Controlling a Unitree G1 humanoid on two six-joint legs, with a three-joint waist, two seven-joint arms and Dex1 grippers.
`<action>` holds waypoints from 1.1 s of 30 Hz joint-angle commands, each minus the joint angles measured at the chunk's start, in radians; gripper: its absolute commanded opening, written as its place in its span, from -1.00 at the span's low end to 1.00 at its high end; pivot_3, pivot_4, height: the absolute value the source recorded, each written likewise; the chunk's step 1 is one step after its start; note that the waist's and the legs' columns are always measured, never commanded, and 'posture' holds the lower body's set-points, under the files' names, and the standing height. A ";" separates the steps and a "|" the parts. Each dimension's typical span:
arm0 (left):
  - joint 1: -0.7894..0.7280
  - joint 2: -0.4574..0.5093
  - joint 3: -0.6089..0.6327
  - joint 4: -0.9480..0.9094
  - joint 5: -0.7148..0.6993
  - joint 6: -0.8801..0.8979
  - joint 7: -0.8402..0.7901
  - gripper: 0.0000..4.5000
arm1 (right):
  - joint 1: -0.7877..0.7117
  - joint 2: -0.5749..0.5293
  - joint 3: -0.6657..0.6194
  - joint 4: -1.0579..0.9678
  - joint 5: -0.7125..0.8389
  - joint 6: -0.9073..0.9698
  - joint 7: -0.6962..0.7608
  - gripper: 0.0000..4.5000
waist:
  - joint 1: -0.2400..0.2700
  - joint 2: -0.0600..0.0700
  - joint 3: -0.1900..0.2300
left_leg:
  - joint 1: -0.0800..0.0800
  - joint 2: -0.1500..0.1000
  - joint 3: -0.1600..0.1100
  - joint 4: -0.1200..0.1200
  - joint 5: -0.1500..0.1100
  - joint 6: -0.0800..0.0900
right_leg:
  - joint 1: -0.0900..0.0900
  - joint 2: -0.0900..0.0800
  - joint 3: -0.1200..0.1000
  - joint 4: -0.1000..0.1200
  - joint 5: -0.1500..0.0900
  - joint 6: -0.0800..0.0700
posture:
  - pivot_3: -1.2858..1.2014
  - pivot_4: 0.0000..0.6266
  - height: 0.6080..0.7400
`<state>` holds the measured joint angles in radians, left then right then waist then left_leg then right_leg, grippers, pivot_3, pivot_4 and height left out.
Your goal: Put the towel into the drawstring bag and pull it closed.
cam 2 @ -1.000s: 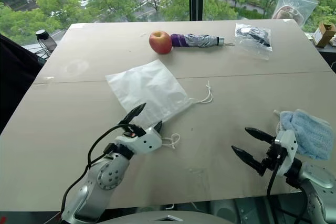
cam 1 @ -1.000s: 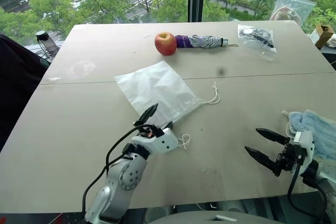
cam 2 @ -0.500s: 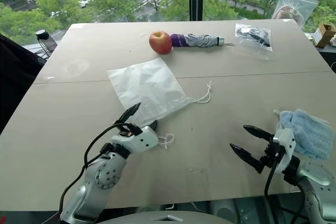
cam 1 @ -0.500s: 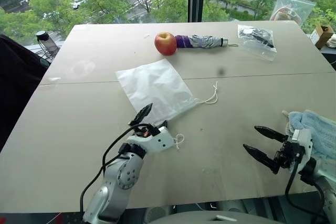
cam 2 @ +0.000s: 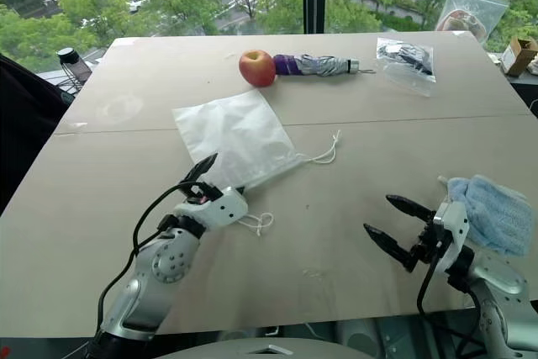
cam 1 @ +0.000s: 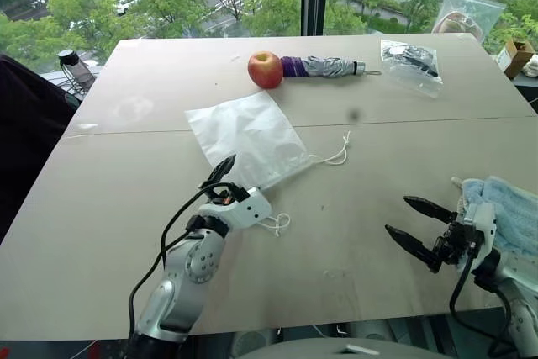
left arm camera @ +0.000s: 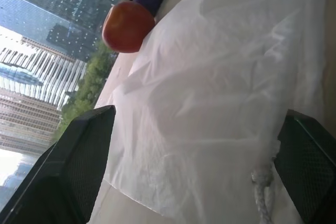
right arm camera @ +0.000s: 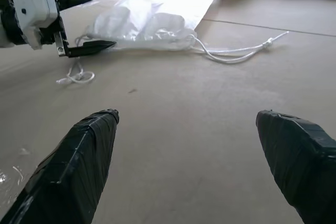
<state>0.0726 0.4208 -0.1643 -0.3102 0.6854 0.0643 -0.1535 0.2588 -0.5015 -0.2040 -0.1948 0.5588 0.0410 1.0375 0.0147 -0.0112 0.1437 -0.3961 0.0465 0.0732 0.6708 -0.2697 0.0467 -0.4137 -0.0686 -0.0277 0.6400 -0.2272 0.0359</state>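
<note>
While the right gripper [cam 2: 393,229] hangs wide open near the pale blue terry towel [cam 2: 496,212] at the table's right edge, the left gripper [cam 1: 225,181] has edged forward since a second ago to the near, cord end of the white translucent thin-fabric drawstring bag [cam 1: 248,136], so the grasp on the bag's mouth looks about to begin. Its jaws stand wide and hold nothing, the bag's gathered mouth lying between them, with a looped white cord [cam 1: 276,224] just beside.
</note>
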 commanded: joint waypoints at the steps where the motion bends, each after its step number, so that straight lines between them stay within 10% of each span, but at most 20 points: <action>1: -0.019 0.007 0.017 0.008 -0.021 -0.007 -0.008 0.77 | -0.003 0.012 -0.013 -0.030 0.030 -0.016 0.001 1.00 | 0.000 0.000 0.000 | 0.000 0.000 0.000 0.000 0.000 0.000 | 0.000 0.000 0.000 0.000 0.000 0.000 | 0.03 -0.52 1.00; 10: -0.050 0.011 0.014 0.026 -0.035 -0.019 -0.010 -0.97 | -0.023 0.018 -0.014 -0.031 0.050 -0.022 0.016 1.00 | 0.000 0.000 0.000 | 0.000 0.000 0.000 0.000 0.000 0.000 | 0.000 0.000 0.000 0.001 0.000 0.000 | 0.03 -0.52 1.00; 17: -0.093 -0.008 0.041 0.012 -0.094 0.010 -0.036 -0.97 | -0.056 0.047 -0.043 0.007 0.019 -0.074 -0.041 1.00 | 0.000 0.000 0.000 | 0.000 0.000 0.000 0.000 0.000 0.000 | 0.000 0.000 0.000 0.001 0.000 0.000 | 0.03 -0.52 1.00; 24: -0.218 -0.118 0.129 0.033 -0.298 0.149 -0.083 -0.97 | -0.174 0.024 -0.175 0.067 -0.176 -0.057 -0.407 1.00 | 0.002 0.000 0.000 | 0.000 -0.002 0.001 0.003 0.000 0.000 | 0.000 0.000 0.001 0.002 0.001 0.001 | 0.03 -0.52 1.00; 33: -0.388 -0.134 0.152 0.074 -0.405 0.248 -0.124 -0.97 | 0.021 -0.050 -0.311 -0.224 -0.234 0.203 -0.582 1.00 | 0.000 0.000 0.000 | -0.002 -0.006 -0.003 0.001 0.000 0.000 | 0.000 0.001 -0.001 0.003 0.001 0.007 | 0.03 -0.52 1.00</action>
<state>-0.3028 0.2856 -0.0219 -0.2222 0.2920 0.3026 -0.2781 0.2664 -0.5418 -0.4872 -0.3620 0.3188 0.2302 0.4534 0.0146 -0.0114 0.1437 -0.3978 0.0401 0.0699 0.6715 -0.2694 0.0466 -0.4134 -0.0671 -0.0282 0.6425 -0.2262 0.0432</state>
